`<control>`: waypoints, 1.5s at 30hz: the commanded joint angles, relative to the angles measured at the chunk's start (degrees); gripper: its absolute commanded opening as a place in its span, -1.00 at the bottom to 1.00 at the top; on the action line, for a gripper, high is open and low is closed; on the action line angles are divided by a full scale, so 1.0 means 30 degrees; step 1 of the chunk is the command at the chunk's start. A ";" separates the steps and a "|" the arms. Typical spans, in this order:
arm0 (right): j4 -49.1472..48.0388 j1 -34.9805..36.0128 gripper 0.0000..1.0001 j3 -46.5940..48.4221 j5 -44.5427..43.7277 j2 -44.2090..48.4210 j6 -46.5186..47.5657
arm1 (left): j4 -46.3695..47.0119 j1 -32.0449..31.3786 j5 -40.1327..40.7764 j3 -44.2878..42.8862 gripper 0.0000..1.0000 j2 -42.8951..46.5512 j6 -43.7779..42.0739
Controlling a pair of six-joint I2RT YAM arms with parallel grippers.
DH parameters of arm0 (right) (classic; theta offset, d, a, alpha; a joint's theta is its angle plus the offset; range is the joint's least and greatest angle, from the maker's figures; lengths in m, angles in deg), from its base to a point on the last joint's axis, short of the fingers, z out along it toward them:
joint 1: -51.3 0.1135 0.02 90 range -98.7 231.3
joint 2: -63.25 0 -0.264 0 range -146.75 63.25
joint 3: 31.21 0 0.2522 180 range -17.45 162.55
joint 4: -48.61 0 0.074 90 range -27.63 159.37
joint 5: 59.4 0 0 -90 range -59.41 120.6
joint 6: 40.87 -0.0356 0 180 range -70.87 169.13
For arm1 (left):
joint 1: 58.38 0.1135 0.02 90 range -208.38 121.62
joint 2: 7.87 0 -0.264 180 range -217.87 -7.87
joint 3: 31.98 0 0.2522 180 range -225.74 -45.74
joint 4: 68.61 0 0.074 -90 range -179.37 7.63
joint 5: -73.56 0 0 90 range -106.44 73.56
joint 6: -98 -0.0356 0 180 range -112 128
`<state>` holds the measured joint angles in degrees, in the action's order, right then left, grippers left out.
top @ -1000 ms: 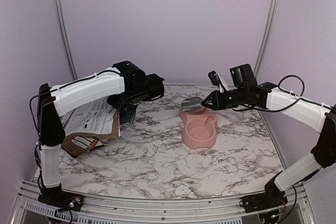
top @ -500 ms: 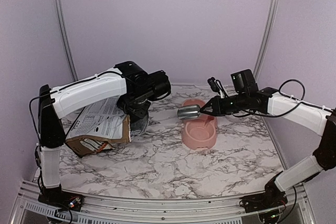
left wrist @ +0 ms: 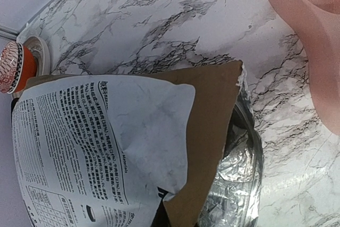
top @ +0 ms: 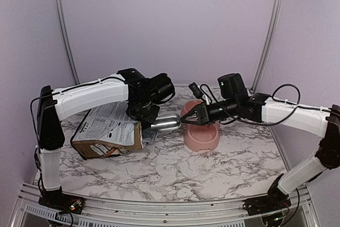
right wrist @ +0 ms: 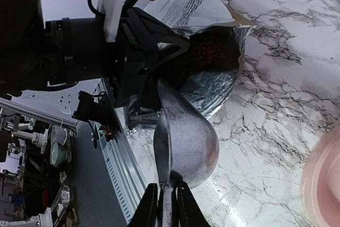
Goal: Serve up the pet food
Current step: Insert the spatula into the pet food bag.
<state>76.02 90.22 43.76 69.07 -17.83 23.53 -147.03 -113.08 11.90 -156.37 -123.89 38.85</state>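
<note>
bag: paper bag (top: 109, 131) lies on its side on the marble table (top: 159, 174), its foil-lined mouth turned right, so a scoop can go in nearly level.
left gripper: left gripper (top: 144, 113) is clenched on the bag's upper lip, apparently to prop the mouth open and stop the bag sliding.
right gripper: right gripper (right wrist: 164, 200) pinches the thin handle of the metal scoop (right wrist: 183, 139), fingers nearly together.
scoop: its front end sits at the bag's mouth; whether it carries anything i cannot tell.
pet food: dark kibble (right wrist: 212, 49) lies inside the bag, just past the scoop.
pink bowl: pink bowl (top: 203, 137) stands near the bag, which makes for a short carry; no kibble shows in it.
step: looks like dipping for a scoopful.
</note>
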 commanded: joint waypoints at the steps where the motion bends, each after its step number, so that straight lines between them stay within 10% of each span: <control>1: -0.2249 0.0492 -1.00 0.0392 -0.0491 -0.1591 -0.2173 | 0.3371 -0.0199 -0.1024 0.0351 -1.00 0.1009 0.0409; 26: 0.1735 0.2232 -1.00 0.5002 -0.6166 -0.9436 -0.3443 | 0.5208 -0.0003 -0.0260 0.0145 -1.00 0.1124 -0.1080; 45: 0.0225 0.2409 -1.00 0.4327 -0.6527 -0.8267 -0.2101 | 0.1598 -0.0159 0.2633 -0.2250 -1.00 -0.0306 -0.2122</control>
<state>74.91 97.38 57.62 52.31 -44.43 15.33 -143.45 -113.25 16.05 -161.40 -126.45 33.03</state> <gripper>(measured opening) 0.110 0.007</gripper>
